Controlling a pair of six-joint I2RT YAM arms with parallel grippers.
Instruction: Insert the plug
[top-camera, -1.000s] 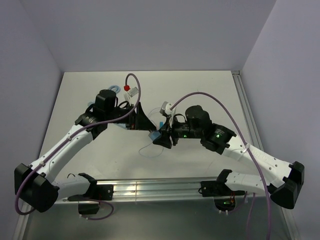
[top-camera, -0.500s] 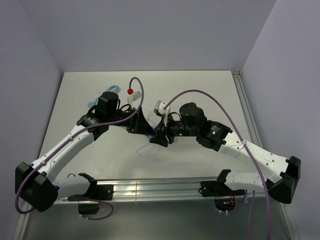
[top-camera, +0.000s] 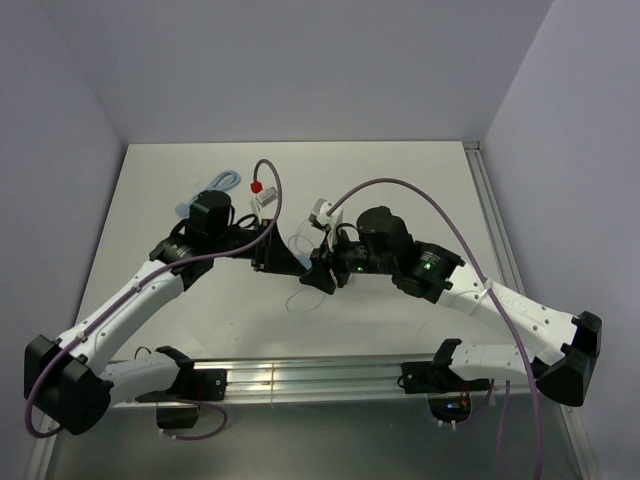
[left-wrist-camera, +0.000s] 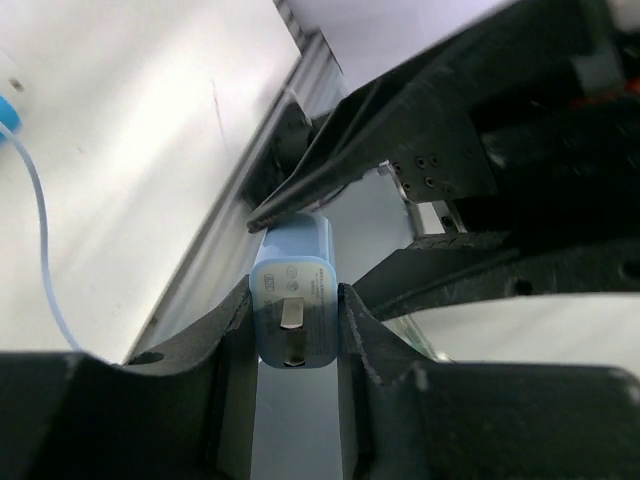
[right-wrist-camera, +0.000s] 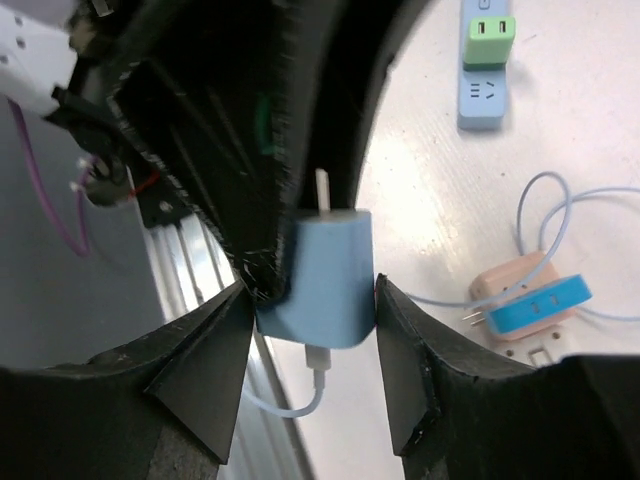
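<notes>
The plug (left-wrist-camera: 293, 300) is a light-blue charger block with two metal prongs, held in the air between both arms at mid-table. My left gripper (left-wrist-camera: 293, 295) is shut on it, a finger flat against each side, prongs facing its camera. In the right wrist view the plug (right-wrist-camera: 325, 275) sits between the fingers of my right gripper (right-wrist-camera: 312, 290), prongs pointing away and a white cable (right-wrist-camera: 310, 395) hanging from its near end. From above, the left gripper (top-camera: 298, 262) and right gripper (top-camera: 320, 272) meet tip to tip and partly hide the plug.
A blue power strip (right-wrist-camera: 483, 95) with a green plug (right-wrist-camera: 490, 40) in it lies on the white table beyond the grippers. A pink adapter carrying a blue block (right-wrist-camera: 525, 305) lies nearer, with thin looped cable. An aluminium rail (top-camera: 300, 375) runs along the front edge.
My left gripper has come in toward the right one and closed from wide open onto the plug. The right arm barely moved.
</notes>
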